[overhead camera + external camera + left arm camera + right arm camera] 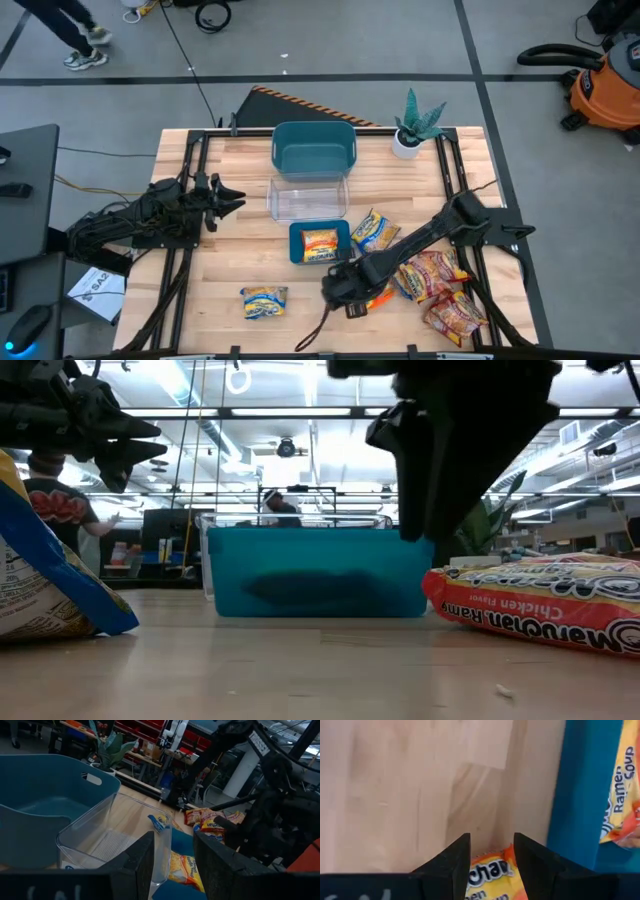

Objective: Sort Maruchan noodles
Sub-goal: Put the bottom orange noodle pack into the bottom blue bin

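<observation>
Right gripper low at 6 o'clock, fingers parted. Left gripper raised at 9 o'clock, fingers parted.

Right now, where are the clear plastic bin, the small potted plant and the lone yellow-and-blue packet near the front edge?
clear plastic bin (pixel 307 197): high view, bare floor.
potted plant (pixel 407 143): high view, white pot.
yellow-and-blue packet (pixel 265 301): high view, middle of wrapper.

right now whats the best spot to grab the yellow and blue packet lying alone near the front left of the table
Probably the yellow and blue packet is best taken from straight above, by one of its short crimped ends. It lies flat on the table with open wood all round, so a side approach offers no face to pinch, while an end edge can be nipped and lifted. The left tool hovers nearer its side.
</observation>
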Action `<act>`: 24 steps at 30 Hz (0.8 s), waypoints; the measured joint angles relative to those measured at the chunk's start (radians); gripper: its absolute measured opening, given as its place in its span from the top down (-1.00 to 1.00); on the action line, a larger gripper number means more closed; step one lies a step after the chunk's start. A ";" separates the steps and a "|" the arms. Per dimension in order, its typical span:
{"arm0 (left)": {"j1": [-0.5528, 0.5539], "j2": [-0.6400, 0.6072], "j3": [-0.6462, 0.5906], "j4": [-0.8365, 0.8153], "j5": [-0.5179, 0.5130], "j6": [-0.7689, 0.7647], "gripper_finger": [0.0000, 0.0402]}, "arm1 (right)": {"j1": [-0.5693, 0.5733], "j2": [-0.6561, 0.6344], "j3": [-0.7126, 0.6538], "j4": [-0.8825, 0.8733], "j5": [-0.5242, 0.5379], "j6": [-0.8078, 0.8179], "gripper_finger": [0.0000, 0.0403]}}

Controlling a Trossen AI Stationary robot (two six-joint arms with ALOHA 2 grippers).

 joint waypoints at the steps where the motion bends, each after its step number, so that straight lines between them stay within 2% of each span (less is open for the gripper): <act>1: 0.000 0.000 0.000 0.000 0.000 0.000 0.29 | -0.004 0.021 0.026 -0.039 0.005 -0.009 0.22; 10: 0.000 0.000 0.000 -0.001 0.000 -0.001 0.29 | -0.023 0.090 0.064 -0.150 0.017 -0.086 0.26; 14: 0.000 0.000 0.000 -0.001 0.000 0.000 0.29 | -0.016 0.105 0.062 -0.163 0.013 -0.116 0.44; 21: 0.000 0.000 0.000 0.000 0.000 0.000 0.29 | -0.010 0.107 0.062 -0.168 0.008 -0.138 0.94; 24: 0.000 0.000 0.000 0.000 0.000 0.000 0.29 | -0.006 0.092 0.062 -0.177 0.008 -0.127 0.95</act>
